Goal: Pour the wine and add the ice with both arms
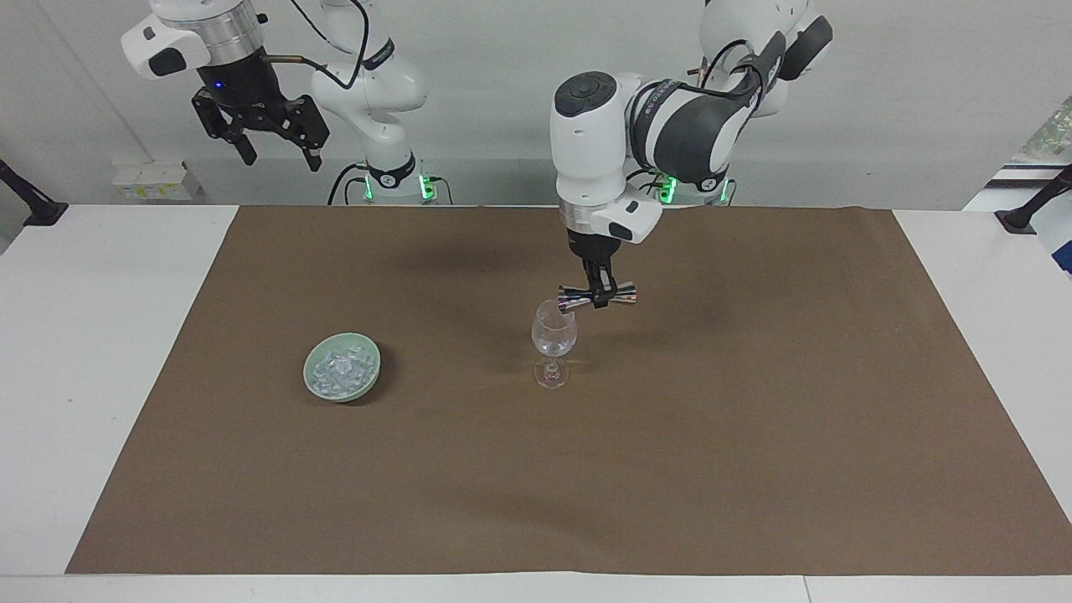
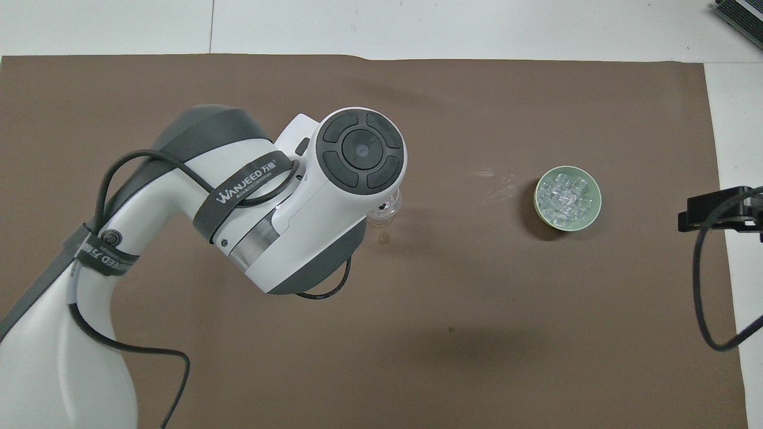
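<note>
A clear wine glass [image 1: 553, 339] stands upright mid-mat; only its edge [image 2: 387, 210] shows past the left arm in the overhead view. My left gripper [image 1: 596, 295] is shut on a shiny metal jigger [image 1: 596, 296] held sideways, its one end tipped over the glass's rim. The ice [image 1: 341, 369] lies as small clear chunks in a pale green bowl [image 1: 369, 377] toward the right arm's end, the same ice [image 2: 566, 196] filling that bowl [image 2: 594, 210] from above. My right gripper [image 1: 276, 149] hangs open high above the mat's side edge at the right arm's end, holding nothing.
A brown mat [image 1: 754, 435] covers most of the white table [image 1: 92, 352]. A small wet spot [image 2: 384, 238] marks the mat beside the glass's foot. Faint wet streaks [image 2: 495, 182] lie between glass and bowl. The left arm's wrist hides most of the glass from above.
</note>
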Robot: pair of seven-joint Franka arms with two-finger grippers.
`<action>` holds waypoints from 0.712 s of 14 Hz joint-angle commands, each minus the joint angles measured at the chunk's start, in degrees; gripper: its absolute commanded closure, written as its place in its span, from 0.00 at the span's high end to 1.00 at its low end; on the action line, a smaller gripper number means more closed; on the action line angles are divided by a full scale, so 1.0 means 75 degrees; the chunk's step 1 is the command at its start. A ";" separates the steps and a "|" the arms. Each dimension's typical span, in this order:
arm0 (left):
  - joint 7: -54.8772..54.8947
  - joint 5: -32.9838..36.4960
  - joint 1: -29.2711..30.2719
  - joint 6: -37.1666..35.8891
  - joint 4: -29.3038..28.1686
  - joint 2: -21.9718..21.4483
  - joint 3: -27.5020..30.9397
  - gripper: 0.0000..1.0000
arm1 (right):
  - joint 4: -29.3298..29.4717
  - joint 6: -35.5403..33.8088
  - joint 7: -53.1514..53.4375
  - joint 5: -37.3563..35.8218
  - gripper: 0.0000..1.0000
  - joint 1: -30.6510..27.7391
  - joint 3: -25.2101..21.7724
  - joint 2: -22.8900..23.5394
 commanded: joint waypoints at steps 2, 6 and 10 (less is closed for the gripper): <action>-0.0021 0.0168 -0.0110 -0.0232 0.0353 0.0175 -0.0105 0.00 | -0.0066 0.0124 -0.0169 -0.0003 1.00 -0.0073 0.0029 -0.0064; 0.0633 -0.0252 -0.0028 -0.0314 0.0352 0.0069 -0.0211 0.00 | -0.0066 0.0124 -0.0158 0.0009 1.00 -0.0096 0.0029 -0.0064; 0.1547 -0.1260 0.0252 -0.0315 0.0341 -0.0142 -0.0047 0.00 | -0.0066 0.0124 -0.0158 0.0009 1.00 -0.0096 0.0029 -0.0064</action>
